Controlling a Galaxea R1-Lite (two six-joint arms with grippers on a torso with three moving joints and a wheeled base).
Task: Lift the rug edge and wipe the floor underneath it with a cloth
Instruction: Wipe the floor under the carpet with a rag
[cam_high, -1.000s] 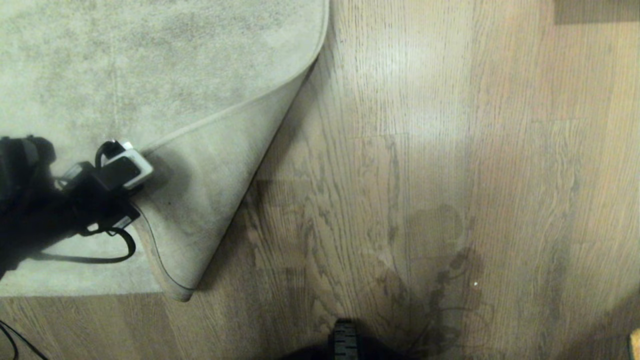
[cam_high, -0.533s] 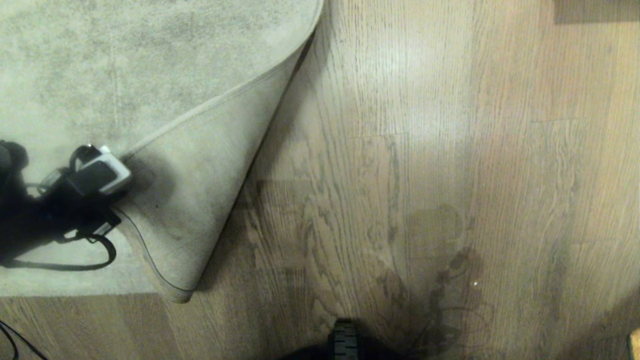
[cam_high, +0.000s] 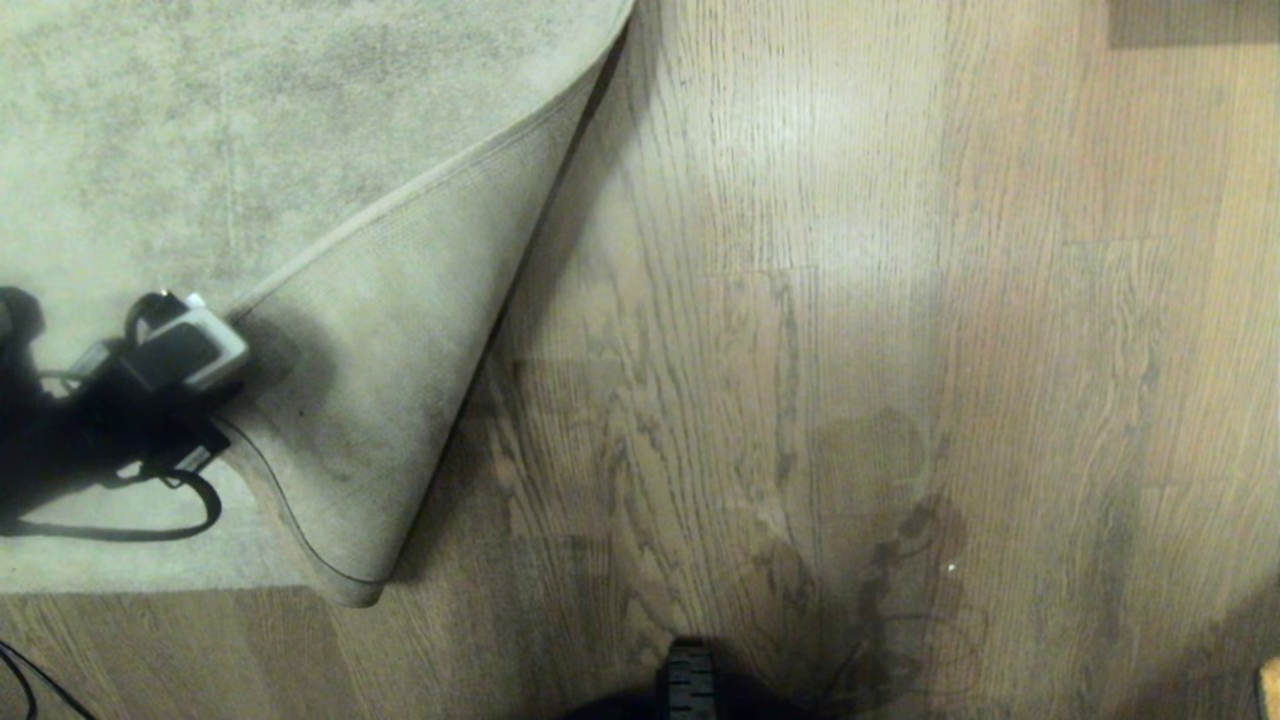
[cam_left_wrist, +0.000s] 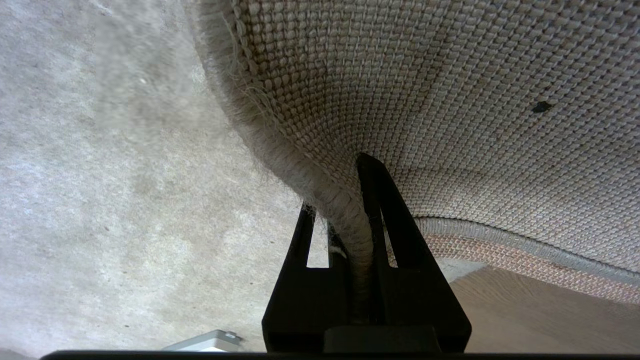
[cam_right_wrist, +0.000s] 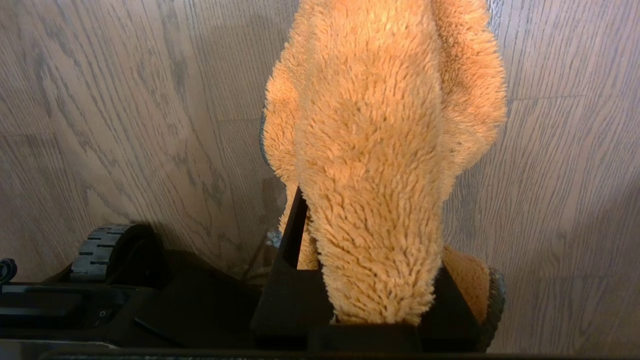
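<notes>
L gripper (cam_left_wrist: 350, 220) clamped tight on rug edge (cam_left_wrist: 345, 215), corner folded back (woven backing up) over floor (cam_high: 800, 300); R gripper (cam_right_wrist: 370, 260) closed on cloth (cam_right_wrist: 380, 150).

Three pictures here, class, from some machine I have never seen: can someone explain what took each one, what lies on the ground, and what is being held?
This is a two-armed robot on wheels. The wide picture is from a camera on its head, looking down at a wooden floor and a grey-beige rug whose corner is folded back, showing the woven underside. The other two come from cameras on its wrists. The left pincer is shut on the rug edge, holding it up off the floor. The right pincer, out of the head view, is shut on a fluffy orange cloth above the floor near the robot's base. The cloth has not reached the uncovered floor yet.
</notes>
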